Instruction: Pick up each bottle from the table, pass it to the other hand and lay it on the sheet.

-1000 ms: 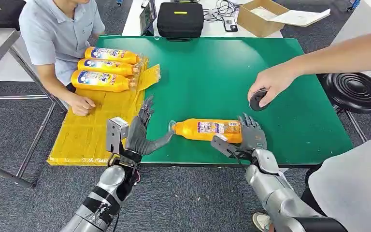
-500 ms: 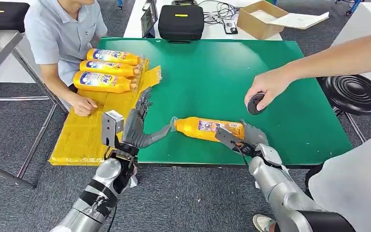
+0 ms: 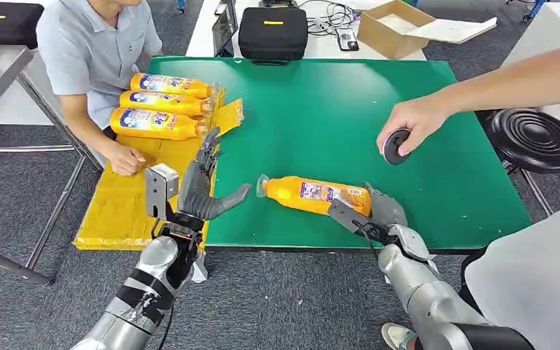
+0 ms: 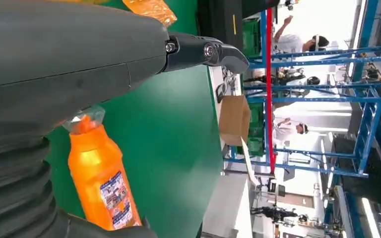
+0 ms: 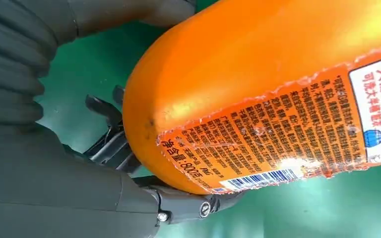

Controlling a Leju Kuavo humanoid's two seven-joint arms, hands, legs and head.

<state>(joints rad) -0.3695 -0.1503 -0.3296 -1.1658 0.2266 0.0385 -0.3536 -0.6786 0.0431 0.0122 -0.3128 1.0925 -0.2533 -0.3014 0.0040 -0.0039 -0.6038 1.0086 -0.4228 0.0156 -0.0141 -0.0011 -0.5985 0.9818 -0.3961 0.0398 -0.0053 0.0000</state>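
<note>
An orange bottle (image 3: 313, 195) with a printed label lies on the green table (image 3: 321, 109), cap toward my left. My right hand (image 3: 380, 213) grips its base; up close the thumb and fingers of that hand (image 5: 54, 188) wrap the bottle's (image 5: 258, 99) rounded end. My left hand (image 3: 200, 188) stands open at the table's near left edge, thumb stretched toward the cap with a small gap between them. The left wrist view shows the hand (image 4: 79, 54) over the bottle's (image 4: 101, 183) neck. Three more orange bottles (image 3: 162, 103) lie side by side on the yellow sheet (image 3: 127, 208).
A seated person rests a hand (image 3: 124, 157) on the sheet beside my left arm. Another person's hand (image 3: 408, 127) holds a black round object (image 3: 392, 146) above the table's right side. A black case (image 3: 273, 30) and a cardboard box (image 3: 390, 25) stand behind the table.
My left hand has drawn back to the left, its thumb leaving the bottle's neck. The bottle's cap end has swung slightly away from me. The person's hand with the black object rose a little.
</note>
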